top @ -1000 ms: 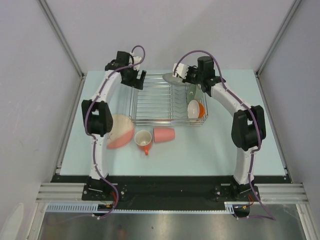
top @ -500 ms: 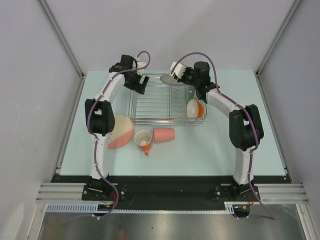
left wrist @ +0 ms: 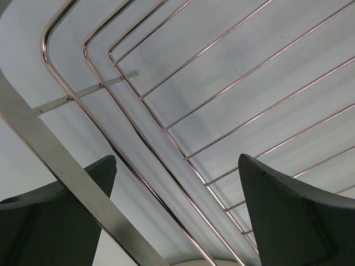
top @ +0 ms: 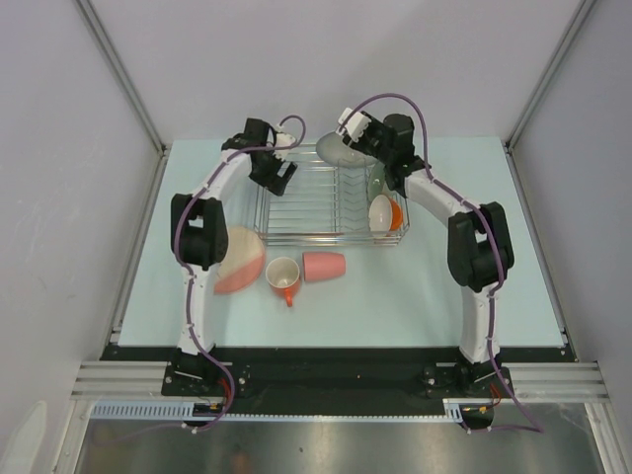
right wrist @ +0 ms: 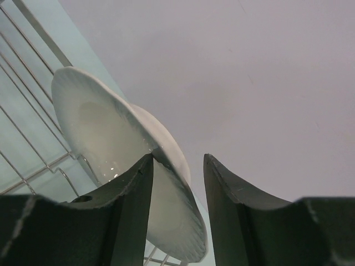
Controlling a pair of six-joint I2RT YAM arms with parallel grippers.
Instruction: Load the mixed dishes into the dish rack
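The silver wire dish rack (top: 306,202) stands mid-table. A pale green plate (top: 377,182) and an orange cup (top: 385,213) stand on edge at its right end. My right gripper (top: 348,136) is closing on the rim of the small white bowl (top: 334,154), which is tilted over the rack's far edge. In the right wrist view the bowl (right wrist: 105,133) lies against the left finger of this gripper (right wrist: 177,158). My left gripper (top: 278,174) is open and empty over the rack's far-left corner, with rack wires (left wrist: 166,138) between its fingers (left wrist: 288,216).
In front of the rack's left end lie the large whitish plate (top: 235,249) on the pink plate (top: 240,276), the orange-handled white mug (top: 283,274) and the pink tumbler (top: 323,266) on its side. Grey walls close in the back and both sides.
My left gripper has moved down, over the rack's far-left corner. My right gripper has shifted a little left and back with the white bowl.
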